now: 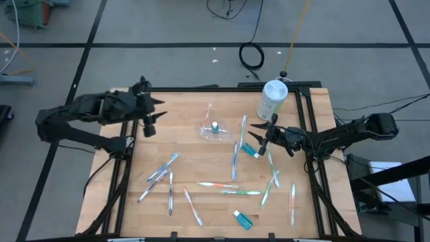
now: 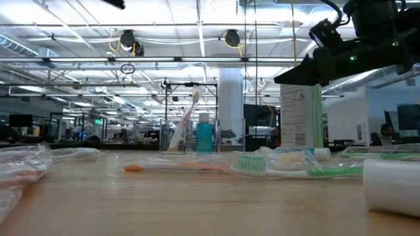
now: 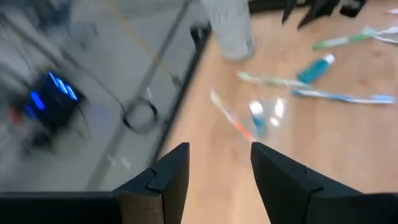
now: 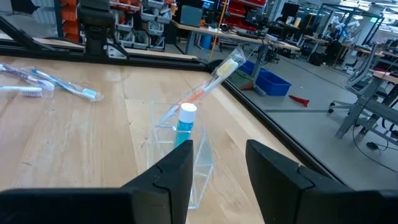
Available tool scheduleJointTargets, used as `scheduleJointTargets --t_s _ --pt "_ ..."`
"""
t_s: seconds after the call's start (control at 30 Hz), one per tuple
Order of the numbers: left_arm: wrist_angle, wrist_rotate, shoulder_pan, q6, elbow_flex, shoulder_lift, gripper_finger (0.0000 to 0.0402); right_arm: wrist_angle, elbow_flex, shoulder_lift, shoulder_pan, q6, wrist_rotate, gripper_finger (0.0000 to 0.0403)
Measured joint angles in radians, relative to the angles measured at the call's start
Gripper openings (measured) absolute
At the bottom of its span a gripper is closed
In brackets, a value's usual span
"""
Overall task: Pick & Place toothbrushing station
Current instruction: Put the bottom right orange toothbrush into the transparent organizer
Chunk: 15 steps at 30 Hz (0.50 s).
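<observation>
Black fingers of my right gripper point(image 1: 258, 129) stood apart with nothing between them, hovering over the right part of the table point(image 1: 195, 212), just beside the white canister point(image 1: 272, 99). In its wrist view the fingers point(image 4: 177, 171) framed the station point(image 4: 180, 149), which was close ahead of them but not touched.

The station point(image 1: 212, 128) sat upright on the wood at the far middle of the table, between my two grippers. I saw a blue tube point(image 4: 185, 124) standing in one slot and a wrapped brush point(image 4: 214, 78) leaning out of it at a tilt. From the low view the same tube point(image 2: 204, 134) and leaning brush point(image 2: 186, 124) showed against the room behind.

A second blue tube point(image 1: 250, 150) lay on the wood just beside the right gripper, with a brush point(image 1: 234, 158) near it. More brushes lay scattered over the near half, among them an orange-ended one point(image 1: 217, 184), and a third tube point(image 1: 242, 219) was near the front edge.

My left gripper point(image 1: 153, 114) hung over the far left corner, well apart from the station, its fingers point(image 3: 171, 180) also spread and empty.
</observation>
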<state>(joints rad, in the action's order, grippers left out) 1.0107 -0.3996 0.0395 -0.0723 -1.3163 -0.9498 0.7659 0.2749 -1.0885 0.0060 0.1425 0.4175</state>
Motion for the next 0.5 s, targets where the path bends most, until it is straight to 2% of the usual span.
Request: scheduleJointTargets --t_s 0.1,0.23,0.5 --pt "0.102 0.06 -0.001 0.164 0.0 0.011 0.0177 0.0 0.0 0.0 0.0 0.0 0.0 0.0139" --pt "0.158 0.121 -0.002 0.293 0.016 0.009 0.0177 0.0 0.0 0.0 0.0 0.0 0.0 0.0139" --pt "0.097 0.029 -0.003 0.406 0.185 0.01 0.0177 0.034 0.001 0.0 0.004 -0.04 0.0 0.0139"
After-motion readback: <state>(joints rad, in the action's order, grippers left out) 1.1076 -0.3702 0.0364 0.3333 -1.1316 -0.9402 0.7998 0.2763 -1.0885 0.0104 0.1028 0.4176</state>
